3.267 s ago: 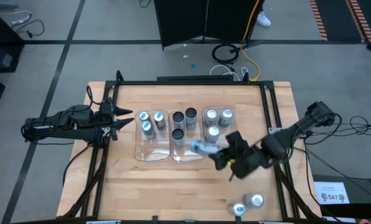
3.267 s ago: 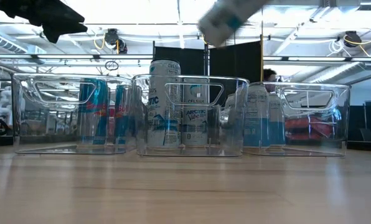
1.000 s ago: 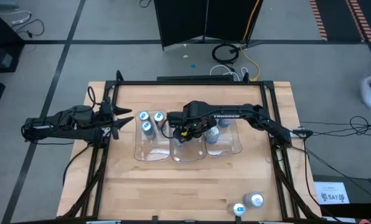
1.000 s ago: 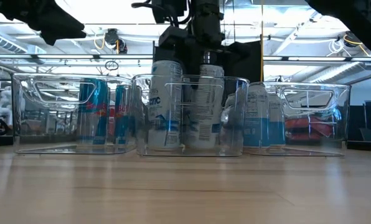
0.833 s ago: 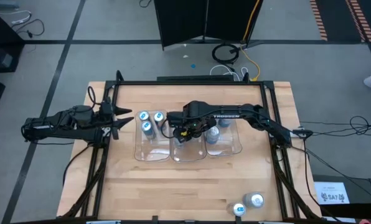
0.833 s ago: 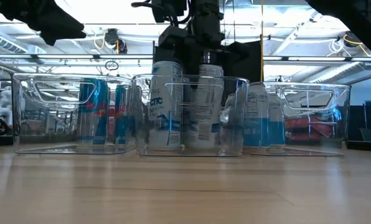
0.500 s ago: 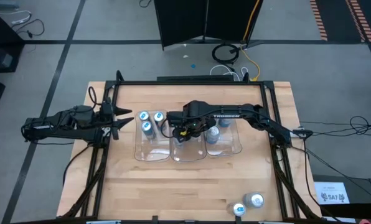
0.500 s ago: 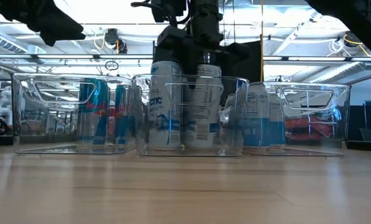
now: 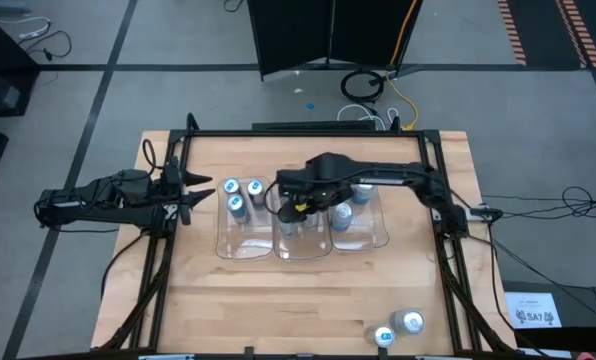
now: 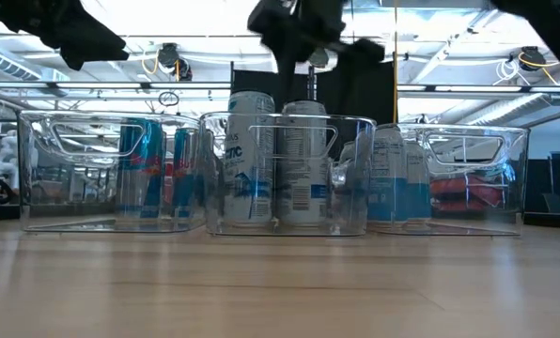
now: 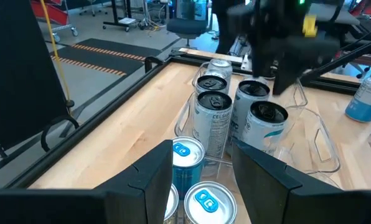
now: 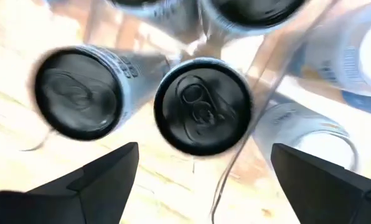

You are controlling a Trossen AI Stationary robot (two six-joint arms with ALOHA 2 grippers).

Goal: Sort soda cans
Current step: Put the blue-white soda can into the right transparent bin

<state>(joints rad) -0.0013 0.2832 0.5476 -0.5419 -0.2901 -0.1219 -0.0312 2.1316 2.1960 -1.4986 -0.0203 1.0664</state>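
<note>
On wooden table (image 9: 198,290), upright black-topped soda cans (image 12: 202,106).

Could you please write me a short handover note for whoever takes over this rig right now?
Right tool: open, above the middle tray, directly over a black-topped can standing upright inside it, not touching.
Left tool: empty, waiting beside the left tray.
Done: blue-topped cans in the left tray, black-topped ones in the middle, silver-topped cans in the right tray.
Left: two loose cans at the table's near right edge remain to be sorted.
</note>
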